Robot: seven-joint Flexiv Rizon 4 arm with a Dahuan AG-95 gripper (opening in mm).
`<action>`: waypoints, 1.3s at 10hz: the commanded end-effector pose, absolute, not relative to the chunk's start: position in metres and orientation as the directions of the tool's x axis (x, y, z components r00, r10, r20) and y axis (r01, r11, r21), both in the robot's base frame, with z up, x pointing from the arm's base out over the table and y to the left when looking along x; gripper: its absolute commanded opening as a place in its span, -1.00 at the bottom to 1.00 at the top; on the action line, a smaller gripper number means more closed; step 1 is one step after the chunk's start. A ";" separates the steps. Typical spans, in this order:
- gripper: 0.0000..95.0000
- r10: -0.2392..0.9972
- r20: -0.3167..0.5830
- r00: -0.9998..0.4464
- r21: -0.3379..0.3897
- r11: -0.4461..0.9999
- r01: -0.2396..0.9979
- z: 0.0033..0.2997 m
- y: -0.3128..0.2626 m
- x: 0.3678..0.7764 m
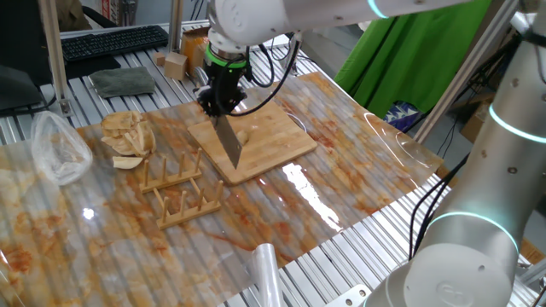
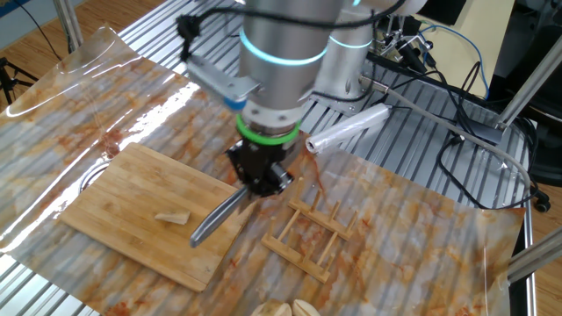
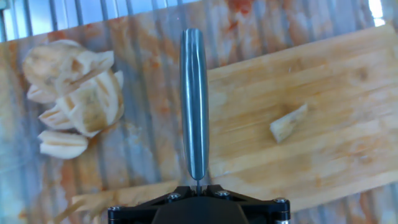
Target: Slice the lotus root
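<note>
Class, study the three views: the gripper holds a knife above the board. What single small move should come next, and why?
Probably shift the knife sideways across the bamboo board until its blade is over the lotus root, then lower it. The gripper is shut on the knife, but in the hand view the blade sits to one side of the piece, near the board's edge.

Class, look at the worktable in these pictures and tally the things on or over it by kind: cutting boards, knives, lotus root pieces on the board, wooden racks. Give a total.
Cutting board: 1
Knife: 1
Lotus root piece on the board: 1
Wooden rack: 1
Total: 4
</note>
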State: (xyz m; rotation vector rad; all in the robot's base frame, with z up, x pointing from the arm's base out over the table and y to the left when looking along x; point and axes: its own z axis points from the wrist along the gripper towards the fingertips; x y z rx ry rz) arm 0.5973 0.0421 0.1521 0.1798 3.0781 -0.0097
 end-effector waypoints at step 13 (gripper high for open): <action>-1.00 -0.136 -0.064 -0.989 0.008 0.991 -0.137 0.112 -0.077 0.649</action>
